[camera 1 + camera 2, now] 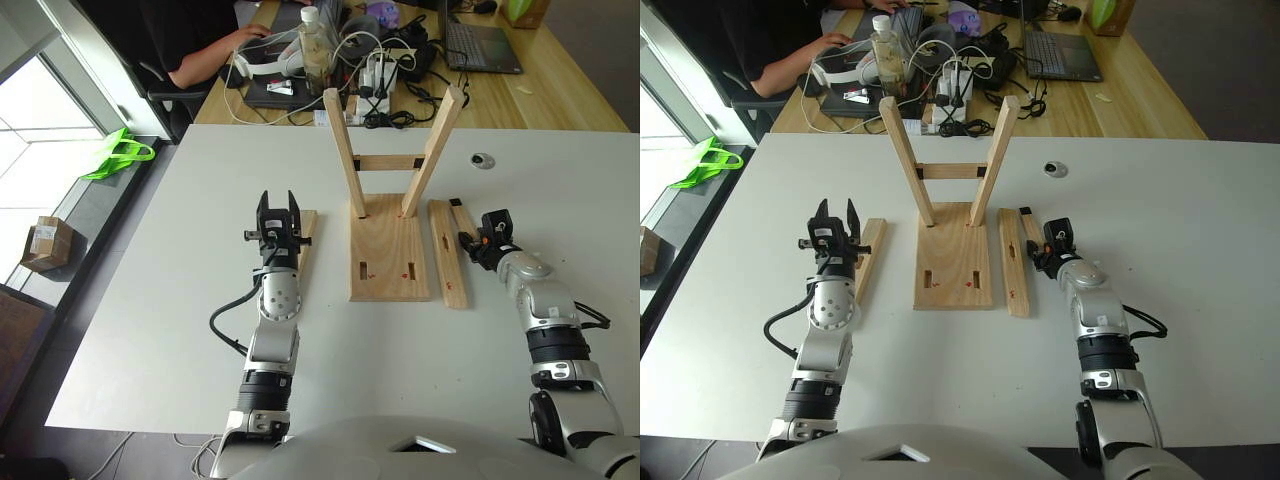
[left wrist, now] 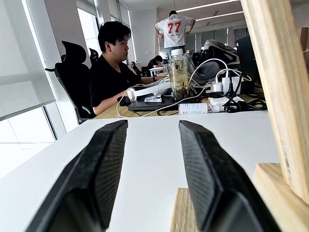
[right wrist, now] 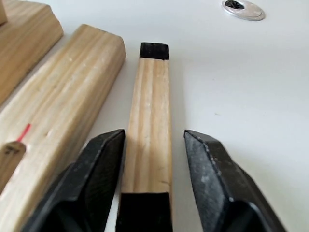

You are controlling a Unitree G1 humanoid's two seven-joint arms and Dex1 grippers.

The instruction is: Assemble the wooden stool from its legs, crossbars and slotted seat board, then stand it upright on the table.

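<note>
The slotted seat board (image 1: 388, 268) lies flat mid-table. Two legs (image 1: 344, 150) stand in its far slots, tilted outward and joined by a crossbar (image 1: 388, 162). One loose leg (image 1: 448, 255) lies along the board's right side, another (image 1: 307, 232) to its left. My left gripper (image 1: 278, 212) hovers part open above the table beside that left leg (image 2: 179, 212), holding nothing. My right gripper (image 3: 154, 135) is open, its fingers (image 3: 104, 159) straddling a thin black-ended crossbar (image 3: 150, 96) on the table and closing on it.
A cable grommet (image 1: 483, 159) sits in the white table right of the standing legs. Behind is a wooden desk with a bottle (image 1: 313, 45), cables, a laptop (image 1: 480, 45) and a seated person. The table's left edge is near.
</note>
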